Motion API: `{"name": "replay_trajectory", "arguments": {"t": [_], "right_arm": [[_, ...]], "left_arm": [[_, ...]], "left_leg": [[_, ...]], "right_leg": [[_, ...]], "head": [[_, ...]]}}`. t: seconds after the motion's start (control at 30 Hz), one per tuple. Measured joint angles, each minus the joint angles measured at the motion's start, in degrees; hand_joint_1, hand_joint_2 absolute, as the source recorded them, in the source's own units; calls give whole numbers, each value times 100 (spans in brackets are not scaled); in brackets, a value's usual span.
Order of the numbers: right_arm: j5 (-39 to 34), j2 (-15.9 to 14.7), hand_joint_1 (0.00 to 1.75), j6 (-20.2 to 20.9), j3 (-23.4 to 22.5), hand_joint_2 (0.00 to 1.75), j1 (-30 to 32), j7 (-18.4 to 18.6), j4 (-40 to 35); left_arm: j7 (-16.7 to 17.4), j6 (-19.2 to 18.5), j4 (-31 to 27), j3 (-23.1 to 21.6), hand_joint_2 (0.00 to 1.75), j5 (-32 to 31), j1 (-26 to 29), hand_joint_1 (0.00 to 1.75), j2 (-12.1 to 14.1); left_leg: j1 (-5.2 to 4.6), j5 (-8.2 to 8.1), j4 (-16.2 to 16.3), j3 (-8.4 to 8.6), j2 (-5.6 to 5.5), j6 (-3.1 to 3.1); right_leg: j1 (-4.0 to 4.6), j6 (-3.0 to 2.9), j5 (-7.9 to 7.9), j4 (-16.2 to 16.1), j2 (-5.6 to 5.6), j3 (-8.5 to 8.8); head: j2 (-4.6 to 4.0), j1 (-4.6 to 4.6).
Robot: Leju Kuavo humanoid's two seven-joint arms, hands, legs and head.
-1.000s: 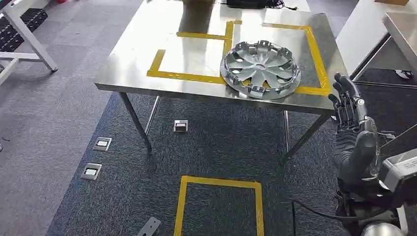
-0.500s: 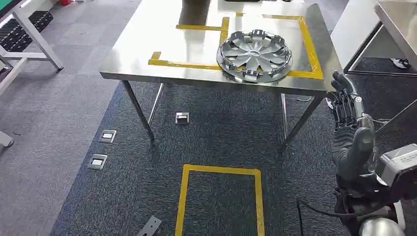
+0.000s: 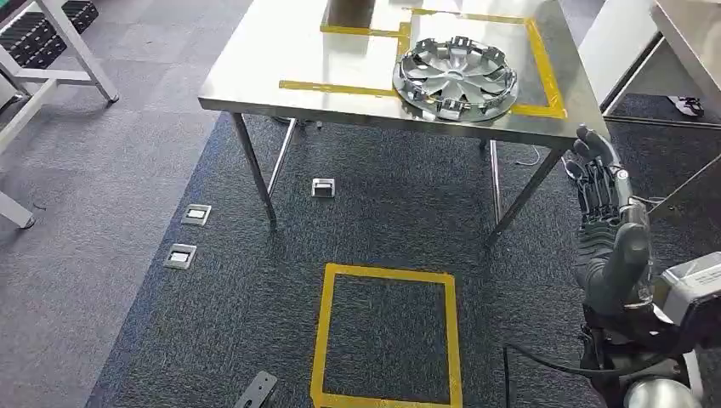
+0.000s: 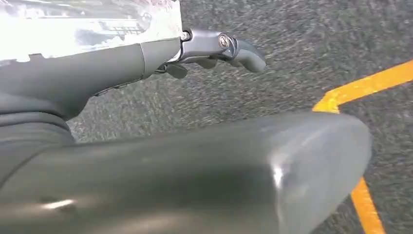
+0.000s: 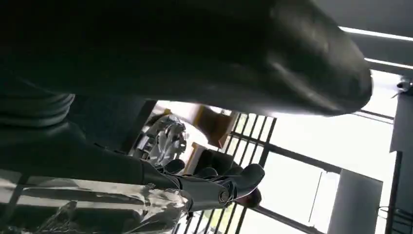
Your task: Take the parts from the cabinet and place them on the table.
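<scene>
Silver plastic wheel cover is seen inside yellow tape on steel surface, farther off as camera backed away; right robot hand raised, fingers spread, empty; left robot hand fingers extended, empty.

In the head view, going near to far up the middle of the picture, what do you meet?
Yellow tape square on the carpet → floor socket → steel table → wheel cover.
</scene>
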Motion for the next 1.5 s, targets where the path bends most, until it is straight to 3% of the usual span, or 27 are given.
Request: {"name": "replay_trajectory", "arguments": {"t": [0.03, 0.07, 0.1, 0.17, 0.2, 0.23, 0.3, 0.33, 0.37, 0.43, 0.5, 0.53, 0.57, 0.63, 0.67, 0.7, 0.77, 0.83, 0.87, 0.93, 1.0, 1.03, 1.17, 1.23, 1.37, 1.43, 1.5], "right_arm": [[0, 0, 0, 0, -7, 0, -11, -2, 0], [0, 0, 0, 0, -15, 0, -16, -18, -2], [-2, 0, 0, 2, -22, 0, -17, -22, 2], [-31, -2, 0, 6, -22, 0, -5, -24, 6], [-37, -2, 0, 7, -22, 0, -13, -24, 13], [-44, -2, 0, 7, -22, 0, -7, -24, 22], [-52, -2, 0, 7, -22, 0, -5, -24, 48], [-52, -2, 0, 7, -20, 0, -3, -24, 57], [-52, -2, 0, 5, -20, 0, 2, -20, 68], [-50, -2, 0, 2, -20, 0, 7, -13, 96], [-29, -2, 0, -9, -20, 0, 12, 19, 114], [-5, -2, 0, -11, -20, 0, 13, 35, 116], [26, -2, 0, -15, -24, 0, 6, 70, 120], [105, -4, 0, -39, -24, 0, 0, 171, 133], [140, -4, 0, -59, -22, 0, 3, 260, 144], [190, -15, 0, -83, -22, 175, 3, 372, 151], [369, -48, 0, -177, -13, 175, -15, 746, 192], [593, -87, 0, -313, 39, 175, -18, 1632, 317], [619, -103, 0, -363, 68, 175, 8, 1938, 408], [614, -131, 0, -442, 123, 175, 34, 2307, 582], [544, -205, 0, -540, 177, 175, 80, 2555, 741], [481, -247, 0, -604, 186, 175, 119, 2645, 842], [245, -409, 0, -920, 205, 175, 396, 2743, 1438], [88, -433, 0, -1014, 205, 175, 494, 2688, 1853], [-384, -444, 0, -992, 253, 175, 783, 2354, 2640], [-465, -439, 0, -971, 284, 175, 882, 2264, 2937], [-487, -437, 0, -970, 306, 175, 891, 2229, 3150]], "left_arm": [[-2, 0, -4, 0, 0, 0, 1, 0, -7], [-4, 0, -4, 0, 0, 0, -3, 0, -9], [-15, 0, -4, 0, 0, 2, -11, 0, -9], [-17, 0, -4, 0, 0, 4, 7, 0, -7], [-20, 2, -2, 0, 0, 4, 14, 0, -4], [-20, 2, -2, 0, 0, 7, 29, 0, -7], [-20, 2, -2, -2, 0, 13, 33, 0, -4], [-22, 2, 0, -4, 0, 15, 31, 0, -7], [-24, 2, 0, -4, 0, 20, 28, 0, -4], [-26, 0, 0, -4, 0, 20, 29, 0, -2], [-24, -24, 2, -7, 0, 17, 26, 0, 0], [-15, -39, 2, -11, 0, 15, 13, 0, 0], [-17, -44, 2, -13, 0, 11, 12, 0, 2], [-11, -42, 2, -44, 0, 9, 6, 0, 0], [0, -35, 2, -59, 175, 15, 21, 0, -2], [2, -9, 4, -85, 175, 18, 37, 0, -9], [24, 76, 20, -122, 175, 46, 26, 0, -2], [99, 208, 28, -144, 175, 103, 33, 0, -13], [127, 255, 35, -146, 175, 127, 40, 0, -13], [186, 451, 53, -149, 175, 217, 55, 0, -42], [267, 605, 63, -149, 175, 260, 54, 0, -129], [289, 645, 63, -151, 175, 262, 54, 0, -193], [391, 682, 63, -216, 175, 317, 63, 0, -321], [431, 725, 66, -254, 175, 334, 46, 0, -328], [481, 726, 66, -297, 175, 413, 61, 0, -334], [487, 726, 68, -315, 175, 424, 73, 0, -332], [487, 726, 70, -319, 175, 424, 66, 0, -328]], "left_leg": [[-24, 42, 4, -39, -6, -25], [-24, 110, 5, -64, -5, -56], [0, 201, -24, -109, -4, -96], [15, 354, -91, -168, -12, -181], [31, 230, -61, -208, -23, -206], [30, -56, 62, -265, -27, -245], [59, -787, 865, -435, -25, -293], [61, -980, 1313, -534, -25, -313], [61, -968, 1606, -527, -25, -327], [64, -593, 1535, -264, -25, -331], [66, -281, 778, 338, -26, -304], [57, -580, 347, 583, -29, -279], [34, -698, -1, 807, -45, -241], [16, -717, -52, 770, -44, -152], [7, -683, -57, 756, -44, -108], [49, -637, -111, 712, -31, -53], [62, -554, -114, 682, -23, 7], [48, -492, -108, 604, -22, 32], [41, -468, -105, 569, -22, 38], [23, -437, -98, 520, -23, 38], [-6, -429, -95, 515, -31, 33], [4, -427, -97, 501, -33, 29], [17, -367, -103, 437, -36, -91], [-5, -502, -32, 349, -36, -153], [61, -1173, 1462, -225, -34, -277], [82, -950, 1343, -162, -33, -308], [95, -458, 476, 262, -33, -312]], "right_leg": [[39, -48, -164, -515, 5, 370], [37, -70, -295, -923, 5, 561], [67, -62, -278, -950, 7, 526], [87, -132, -126, -986, 5, 407], [36, -164, -40, -1019, -24, 364], [41, -194, 19, -1019, -22, 302], [42, -231, 128, -987, -39, 158], [44, -230, 179, -961, -41, 71], [44, -227, 228, -922, -41, -26], [40, -208, 301, -842, -33, -241], [36, -163, 378, -745, -22, -441], [48, -128, 405, -709, -23, -511], [58, -106, 421, -671, -30, -538], [51, -48, 525, -676, -34, -580], [45, -21, 571, -699, -32, -582], [52, 13, 572, -702, -20, -594], [28, 90, 167, -289, 3, -767], [2, 129, -318, 647, 1, -1100], [-5, 133, -388, 914, 2, -1180], [-5, 101, -190, 702, 1, -991], [16, 5, 255, -230, 4, -440], [51, -83, 269, -582, 1, -256], [108, -117, 310, -707, -5, -245], [24, -147, 319, -985, -12, -116], [8, -176, 330, -984, -37, -131], [-6, -160, 319, -937, -33, -155], [-34, -109, 285, -859, -9, -173]], "head": [[0, 0], [0, -13], [0, -11], [0, -7], [0, 7], [0, -9], [0, -59], [0, -59], [0, -70], [0, -76], [0, -94], [0, -103], [0, -98], [0, -98], [0, -94], [0, -101], [0, -37], [0, -13], [0, -9], [0, 4], [0, 4], [0, 0], [0, 20], [0, 7], [0, -59], [0, -59], [0, -68]]}}
